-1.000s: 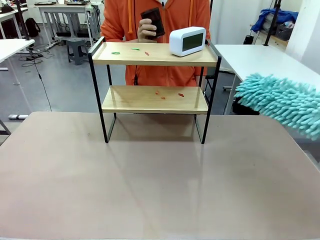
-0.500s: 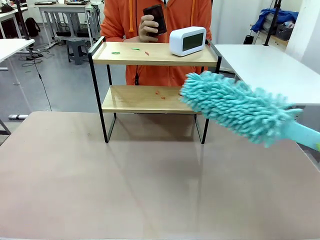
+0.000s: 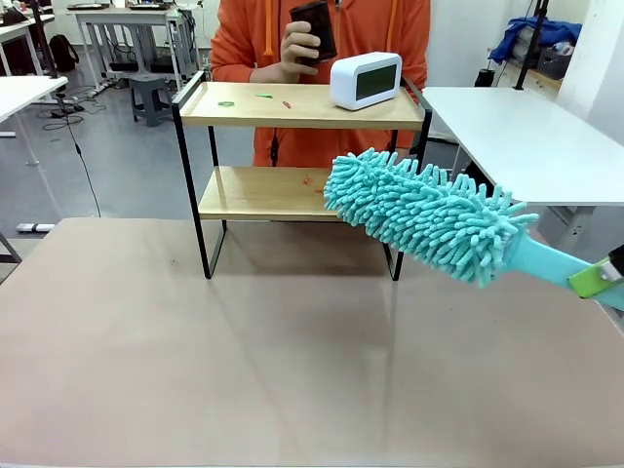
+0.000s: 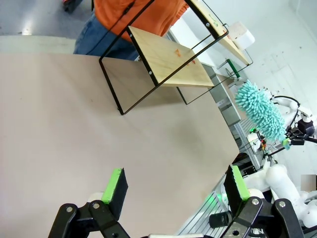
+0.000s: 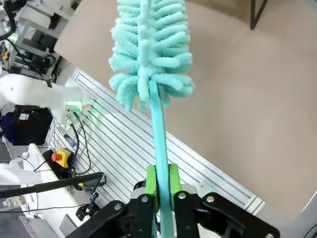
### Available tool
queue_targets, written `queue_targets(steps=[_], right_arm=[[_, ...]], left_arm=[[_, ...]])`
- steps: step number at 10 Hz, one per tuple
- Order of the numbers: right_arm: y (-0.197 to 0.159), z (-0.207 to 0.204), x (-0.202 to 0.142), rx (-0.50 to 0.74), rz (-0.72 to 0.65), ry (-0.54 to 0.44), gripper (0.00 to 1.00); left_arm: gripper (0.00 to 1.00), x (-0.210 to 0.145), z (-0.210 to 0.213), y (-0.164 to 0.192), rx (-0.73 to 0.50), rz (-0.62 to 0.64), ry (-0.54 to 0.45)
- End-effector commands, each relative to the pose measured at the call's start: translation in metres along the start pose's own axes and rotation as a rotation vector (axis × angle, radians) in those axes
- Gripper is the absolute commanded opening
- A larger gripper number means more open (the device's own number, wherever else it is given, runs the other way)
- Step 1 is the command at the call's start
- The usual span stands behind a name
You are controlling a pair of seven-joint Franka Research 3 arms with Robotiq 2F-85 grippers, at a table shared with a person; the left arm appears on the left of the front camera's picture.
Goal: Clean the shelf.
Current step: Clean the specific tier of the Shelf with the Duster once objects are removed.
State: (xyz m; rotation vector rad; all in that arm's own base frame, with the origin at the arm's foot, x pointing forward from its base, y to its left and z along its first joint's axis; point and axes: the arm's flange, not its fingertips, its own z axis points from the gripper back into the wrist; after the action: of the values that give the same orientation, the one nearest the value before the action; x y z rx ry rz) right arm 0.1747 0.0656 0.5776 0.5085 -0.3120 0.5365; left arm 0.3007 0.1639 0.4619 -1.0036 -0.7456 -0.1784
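Observation:
The shelf [image 3: 292, 105] stands at the table's far side, with small green and red scraps [image 3: 265, 96] on its top board and red scraps [image 3: 307, 179] on its lower board [image 4: 171, 59]. My right gripper [image 3: 597, 279] [image 5: 162, 176] is shut on the handle of a fluffy teal duster [image 3: 419, 214] [image 5: 148, 49]. The duster head hangs in front of the lower board's right end; whether it touches, I cannot tell. My left gripper [image 4: 176, 182] is open and holds nothing, well above the table's near left, far from the shelf.
A white clock [image 3: 366, 80] sits on the top board's right end. Behind the shelf, a person in orange holds a dark object [image 3: 314, 29] up in one hand. The brown table [image 3: 244, 361] lies bare in front of the shelf. A white table [image 3: 517, 127] stands at right.
The duster has swung left from the picture's right edge to the front of the shelf's lower board. The person has raised the dark object higher.

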Motion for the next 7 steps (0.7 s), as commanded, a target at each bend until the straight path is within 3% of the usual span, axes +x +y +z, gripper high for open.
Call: queue_targets(steps=[1, 7], right_arm=[[-0.005, -0.025, 0.030, -0.027, -0.019, -0.029, 0.12], [-0.031, -0.082, 0.102, -0.195, -0.145, -0.137, 0.12]], left_arm=[[1.00, 0.000, -0.002, -0.001, -0.017, -0.022, -0.021], [1.00, 0.000, -0.002, -0.001, -0.017, -0.022, -0.021]])
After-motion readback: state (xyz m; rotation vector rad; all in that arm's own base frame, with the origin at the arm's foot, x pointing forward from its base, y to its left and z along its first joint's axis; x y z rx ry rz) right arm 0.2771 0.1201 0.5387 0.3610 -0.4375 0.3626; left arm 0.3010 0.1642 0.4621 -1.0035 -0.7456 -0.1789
